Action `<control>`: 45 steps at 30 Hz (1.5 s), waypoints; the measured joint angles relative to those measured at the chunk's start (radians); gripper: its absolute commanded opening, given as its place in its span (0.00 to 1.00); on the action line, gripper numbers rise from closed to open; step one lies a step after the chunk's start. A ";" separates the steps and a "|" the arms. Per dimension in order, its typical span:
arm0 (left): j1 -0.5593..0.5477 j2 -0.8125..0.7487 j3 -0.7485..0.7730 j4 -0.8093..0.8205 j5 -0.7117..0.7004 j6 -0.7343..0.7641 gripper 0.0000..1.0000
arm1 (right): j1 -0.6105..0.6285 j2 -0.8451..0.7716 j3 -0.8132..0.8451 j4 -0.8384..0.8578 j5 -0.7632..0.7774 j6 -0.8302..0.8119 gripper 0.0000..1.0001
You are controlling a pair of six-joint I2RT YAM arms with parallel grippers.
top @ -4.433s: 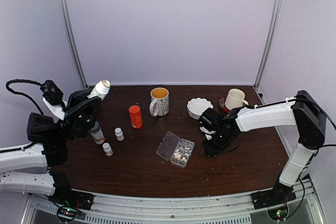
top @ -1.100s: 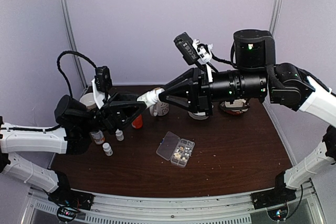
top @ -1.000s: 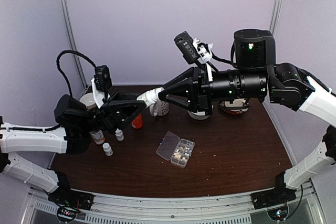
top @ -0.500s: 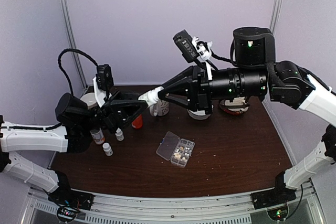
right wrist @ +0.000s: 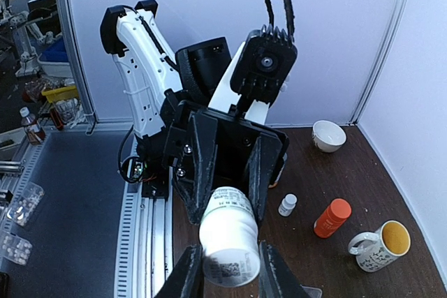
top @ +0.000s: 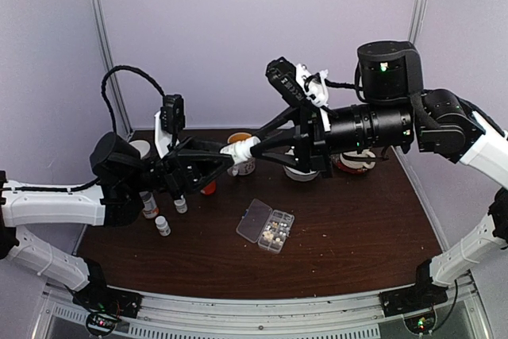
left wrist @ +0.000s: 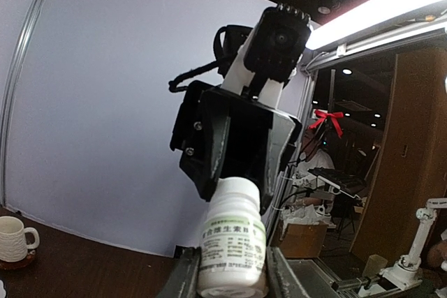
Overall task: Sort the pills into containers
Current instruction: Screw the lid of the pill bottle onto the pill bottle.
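A white pill bottle [top: 240,149] hangs level in the air above the back of the table, with a gripper at each end. My left gripper [top: 226,156] is shut on one end, which fills the bottom of the left wrist view as the labelled bottle [left wrist: 232,242]. My right gripper [top: 258,147] is shut on the other end, the bottle [right wrist: 229,232] in its wrist view. The clear organizer box [top: 266,226] lies open on the table below, with pills [top: 275,233] in some of its containers.
An orange bottle [right wrist: 332,218], a small white bottle [right wrist: 287,204] and a yellow-lined mug [right wrist: 380,244] stand on the brown table. Another small white bottle [top: 163,225] stands left of the box. A white cup [left wrist: 14,239] sits at the back right, a white bowl [right wrist: 328,135] at the back left.
Earlier the left gripper held the bottle alone at the far left while the right gripper was low over the table. In the last second, both grippers and the bottle have shifted slightly right.
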 measured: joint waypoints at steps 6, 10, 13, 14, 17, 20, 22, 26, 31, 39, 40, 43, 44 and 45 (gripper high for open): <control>0.000 0.030 0.014 0.017 0.024 -0.071 0.00 | 0.005 -0.010 0.000 -0.032 0.018 -0.130 0.16; 0.000 0.053 0.028 0.047 0.042 -0.122 0.00 | 0.015 -0.018 0.000 -0.036 0.035 -0.185 0.16; 0.000 0.068 0.042 0.063 0.057 -0.151 0.00 | 0.018 -0.026 -0.007 -0.027 0.037 -0.209 0.16; 0.000 0.073 0.045 0.068 0.061 -0.160 0.00 | 0.019 -0.032 -0.015 -0.021 0.037 -0.216 0.16; 0.000 0.097 0.059 0.094 0.084 -0.200 0.00 | 0.020 -0.051 -0.042 -0.003 0.035 -0.240 0.16; 0.000 0.119 0.076 0.112 0.111 -0.242 0.00 | 0.022 -0.067 -0.060 0.005 0.031 -0.264 0.16; 0.000 0.120 0.084 0.108 0.121 -0.257 0.00 | 0.023 -0.070 -0.061 0.006 0.025 -0.273 0.16; 0.001 0.119 0.092 0.095 0.142 -0.263 0.00 | 0.031 -0.071 -0.061 0.005 0.022 -0.290 0.16; 0.001 0.117 0.097 0.053 0.166 -0.257 0.00 | 0.033 -0.070 -0.068 -0.014 0.020 -0.291 0.16; 0.003 0.087 0.105 -0.039 0.172 -0.203 0.00 | 0.033 -0.069 -0.073 -0.015 0.023 -0.259 0.15; 0.003 0.081 0.105 -0.055 0.171 -0.190 0.00 | 0.033 -0.069 -0.075 -0.013 0.024 -0.249 0.15; 0.003 0.055 0.107 -0.124 0.164 -0.132 0.00 | 0.033 -0.069 -0.081 -0.007 0.026 -0.203 0.15; 0.003 0.044 0.108 -0.152 0.160 -0.106 0.00 | 0.033 -0.068 -0.081 -0.006 0.026 -0.181 0.15; 0.003 0.035 0.108 -0.173 0.156 -0.082 0.00 | 0.033 -0.066 -0.081 -0.003 0.027 -0.161 0.15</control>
